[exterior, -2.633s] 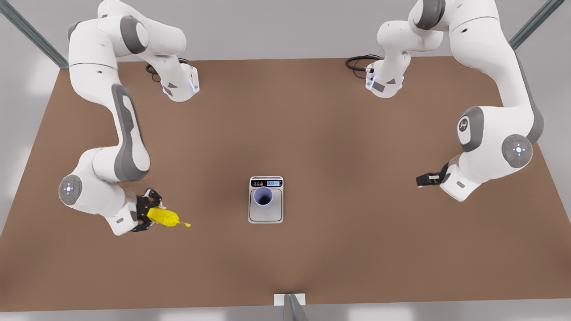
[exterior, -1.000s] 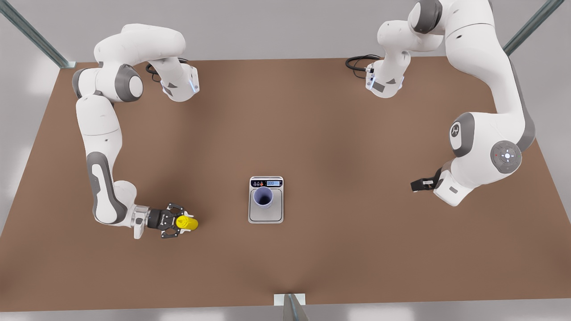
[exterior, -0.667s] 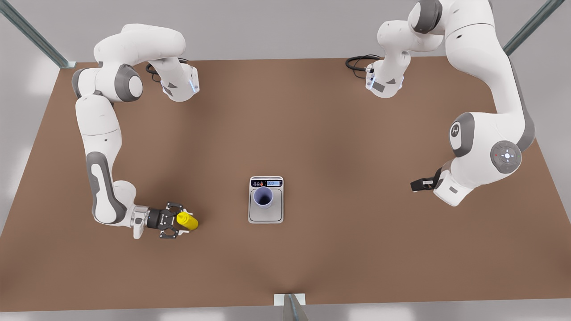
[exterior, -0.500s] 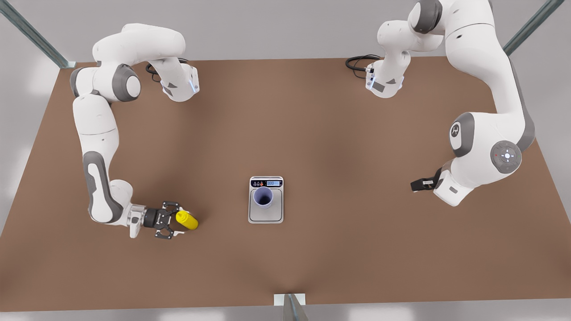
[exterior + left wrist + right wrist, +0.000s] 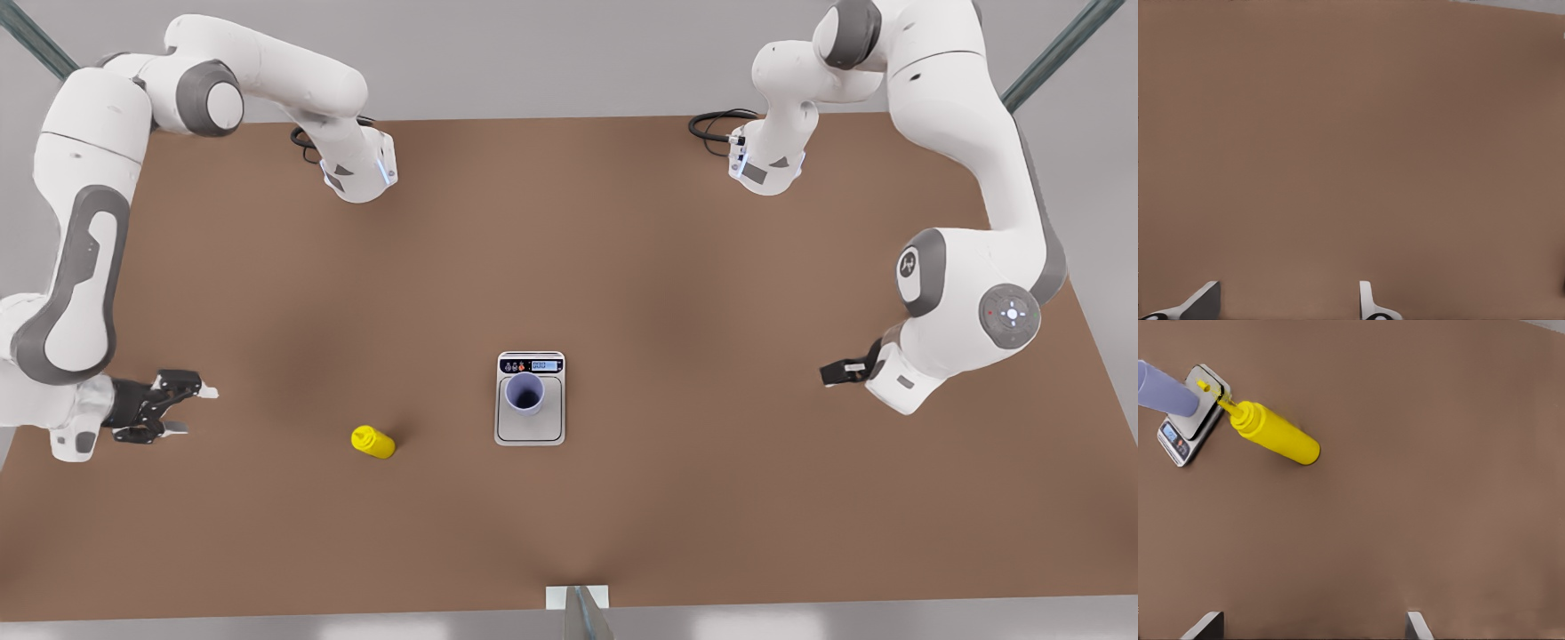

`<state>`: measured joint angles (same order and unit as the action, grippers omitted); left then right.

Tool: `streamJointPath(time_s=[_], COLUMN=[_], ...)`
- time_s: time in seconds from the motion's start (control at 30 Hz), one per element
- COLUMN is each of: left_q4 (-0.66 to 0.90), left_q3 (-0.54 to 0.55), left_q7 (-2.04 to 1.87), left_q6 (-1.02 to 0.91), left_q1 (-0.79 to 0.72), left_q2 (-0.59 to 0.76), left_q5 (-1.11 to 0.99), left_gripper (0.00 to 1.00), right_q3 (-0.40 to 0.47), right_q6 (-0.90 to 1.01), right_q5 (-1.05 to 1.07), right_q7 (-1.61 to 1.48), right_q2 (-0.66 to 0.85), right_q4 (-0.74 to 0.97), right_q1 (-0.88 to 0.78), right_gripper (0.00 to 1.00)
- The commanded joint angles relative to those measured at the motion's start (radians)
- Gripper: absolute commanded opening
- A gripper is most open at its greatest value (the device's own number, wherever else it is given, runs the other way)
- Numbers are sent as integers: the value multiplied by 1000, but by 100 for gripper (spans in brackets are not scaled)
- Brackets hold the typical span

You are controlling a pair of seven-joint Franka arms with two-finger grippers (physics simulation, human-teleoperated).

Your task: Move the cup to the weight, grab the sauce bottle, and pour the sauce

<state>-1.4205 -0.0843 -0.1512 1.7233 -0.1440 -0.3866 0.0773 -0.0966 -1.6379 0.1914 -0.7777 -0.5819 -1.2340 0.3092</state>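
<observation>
The yellow sauce bottle point(image 5: 372, 442) point(image 5: 1275, 435) stands upright on the brown table, free of any gripper, a short way to the front view's left of the weight. The weight point(image 5: 530, 425) point(image 5: 1179, 439) is a small white scale, and the lavender cup point(image 5: 524, 394) point(image 5: 1165, 390) stands on its plate. My right gripper point(image 5: 197, 411) point(image 5: 1313, 623) is open and empty at the front view's far left, well apart from the bottle. My left gripper point(image 5: 834, 373) point(image 5: 1285, 300) waits at the front view's right over bare table, open and empty.
Both arm bases point(image 5: 359, 169) point(image 5: 766, 164) stand at the table's far edge with black cables beside them. A small metal post point(image 5: 578, 609) sits at the middle of the near edge. The brown tabletop point(image 5: 676, 293) is wide and flat.
My right gripper opened, let go of the sauce bottle and drew back toward the front view's left. The bottle stays standing where it was set. The left arm has hardly moved.
</observation>
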Motion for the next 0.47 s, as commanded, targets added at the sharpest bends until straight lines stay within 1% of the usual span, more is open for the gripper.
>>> streamJointPath(time_s=[0.0, 0.03, 0.1, 0.13, 0.17, 0.23, 0.27, 0.3, 0.33, 0.43], left_q4=[0, 0, 0, 0, 0, 0, 0, 0, 0, 0], left_q3=[0, 0, 0, 2, 3, 3, 3, 3, 3, 3], left_q7=[-1, -8, -11, -14, -16, -16, -16, -18, -18, -14], left_q6=[1, 1, -1, -1, -1, -1, -1, -1, -1, -1], left_q1=[0, 0, -2, -2, -2, -2, -2, -2, -2, -2], left_q2=[0, 0, 0, 0, 0, 0, 0, 2, 2, 2], left_q5=[1, 1, 1, 1, 1, 1, 1, 1, 1, 1], left_gripper=[100, 100, 100, 100, 100, 100, 100, 100, 100, 100], right_q3=[6, 96, 242, 307, 311, 301, 263, 242, 241, 239], right_q6=[-2, -2, -2, -3, -5, -13, -13, -51, -76, -69], right_q5=[-65, -76, -76, -76, -95, -107, -107, -127, -136, -135], right_q7=[99, 204, 328, 452, 564, 618, 618, 618, 618, 617], right_q2=[33, 100, 191, 231, 283, 379, 381, 405, 425, 419], right_q4=[-2, -36, -84, -99, -126, -206, -214, -275, -308, -305], right_q1=[-31, -126, -301, -404, -429, -397, -354, -340, -341, -338], right_gripper=[100, 100, 100, 100, 100, 100, 100, 100, 100, 100])
